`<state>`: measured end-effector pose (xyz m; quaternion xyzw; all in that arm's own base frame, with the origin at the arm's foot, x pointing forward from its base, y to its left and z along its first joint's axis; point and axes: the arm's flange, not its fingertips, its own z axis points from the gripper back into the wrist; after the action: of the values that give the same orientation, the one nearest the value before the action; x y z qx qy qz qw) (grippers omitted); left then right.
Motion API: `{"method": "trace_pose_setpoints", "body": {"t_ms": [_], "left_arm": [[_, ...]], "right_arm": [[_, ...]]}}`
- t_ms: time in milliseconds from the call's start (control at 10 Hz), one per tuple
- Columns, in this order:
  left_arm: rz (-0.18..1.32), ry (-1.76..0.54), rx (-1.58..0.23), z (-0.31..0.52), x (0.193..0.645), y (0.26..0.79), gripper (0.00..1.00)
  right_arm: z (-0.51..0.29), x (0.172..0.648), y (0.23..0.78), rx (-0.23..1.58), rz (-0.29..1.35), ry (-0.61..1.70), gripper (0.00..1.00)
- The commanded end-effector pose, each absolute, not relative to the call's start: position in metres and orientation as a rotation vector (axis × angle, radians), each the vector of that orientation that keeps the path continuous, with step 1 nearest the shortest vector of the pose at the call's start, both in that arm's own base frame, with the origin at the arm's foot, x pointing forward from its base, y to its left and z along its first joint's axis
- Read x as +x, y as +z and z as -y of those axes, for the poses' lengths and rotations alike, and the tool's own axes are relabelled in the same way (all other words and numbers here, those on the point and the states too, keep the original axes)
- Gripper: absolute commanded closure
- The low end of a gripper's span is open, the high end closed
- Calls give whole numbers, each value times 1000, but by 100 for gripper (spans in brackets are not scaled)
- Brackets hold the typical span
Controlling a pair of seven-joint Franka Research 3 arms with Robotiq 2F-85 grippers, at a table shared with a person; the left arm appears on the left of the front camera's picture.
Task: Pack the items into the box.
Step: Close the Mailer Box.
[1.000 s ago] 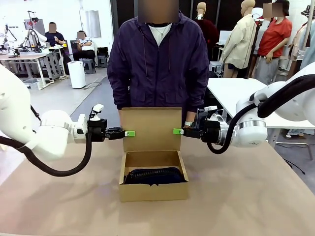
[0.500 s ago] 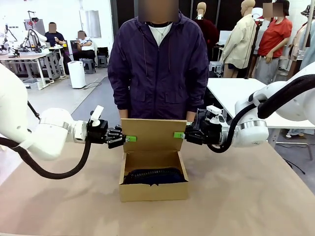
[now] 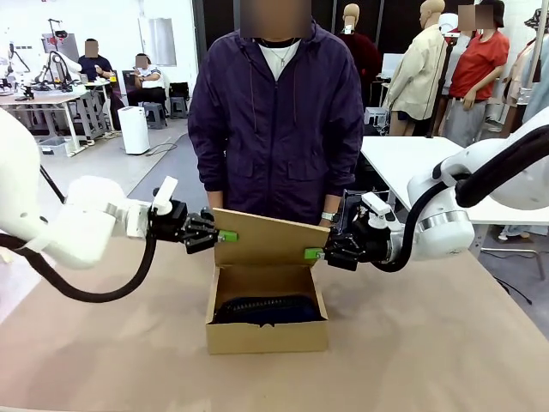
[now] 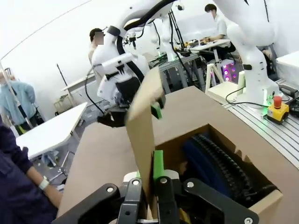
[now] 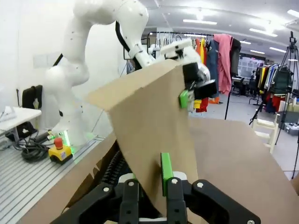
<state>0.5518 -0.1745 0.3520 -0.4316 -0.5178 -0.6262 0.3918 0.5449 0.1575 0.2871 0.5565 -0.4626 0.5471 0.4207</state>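
The brown cardboard box point(image 3: 266, 335) stands mid-table with its hinged flap lid point(image 3: 266, 240) tipped forward over the opening, its left end higher. My left gripper point(image 3: 225, 235) is shut on the lid's left edge. On the opposite edge my right gripper point(image 3: 315, 253) is shut. A dark navy pouch point(image 3: 270, 307) lies inside the box. In the left wrist view the green pads point(image 4: 159, 163) pinch the lid point(image 4: 140, 121) above the pouch point(image 4: 210, 158). The right wrist view has the lid point(image 5: 149, 130) clamped in my right gripper point(image 5: 149, 179).
A person in a dark purple jacket point(image 3: 274, 112) stands at the far side right behind the box, a wristwatch point(image 3: 328, 216) just above the lid. Bare brown table point(image 3: 429, 343) surrounds the box. A white table point(image 3: 412, 159) is behind on the right.
Both grippers have swung the lid from upright forward and down over the box. The right end has dropped lower than the left. The box has stayed in place.
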Motion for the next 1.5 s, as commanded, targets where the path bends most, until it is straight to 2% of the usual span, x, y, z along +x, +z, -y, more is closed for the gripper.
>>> {"method": "trace_pose_setpoints", "body": {"t_ms": [0, 200, 300, 400, 1100, 1400], "left_arm": [[1372, -1701, -1067, 169, 518, 311, 92], [1342, -1709, -1066, 171, 519, 312, 90], [1305, -1733, -1067, 173, 518, 313, 33], [1261, -1749, -1062, 173, 518, 313, 0], [1219, -1720, -1101, 159, 502, 318, 0], [1158, -1447, -1036, 120, 476, 336, 0]], "right_arm": [[-166, 524, 285, 1286, 1208, 1464, 78], [-170, 520, 279, 1263, 1248, 1456, 78], [-171, 520, 280, 1270, 1258, 1448, 42], [-169, 520, 282, 1278, 1262, 1447, 0], [-147, 515, 292, 1235, 1273, 1439, 0], [-94, 493, 315, 1148, 1273, 1397, 0]]}}
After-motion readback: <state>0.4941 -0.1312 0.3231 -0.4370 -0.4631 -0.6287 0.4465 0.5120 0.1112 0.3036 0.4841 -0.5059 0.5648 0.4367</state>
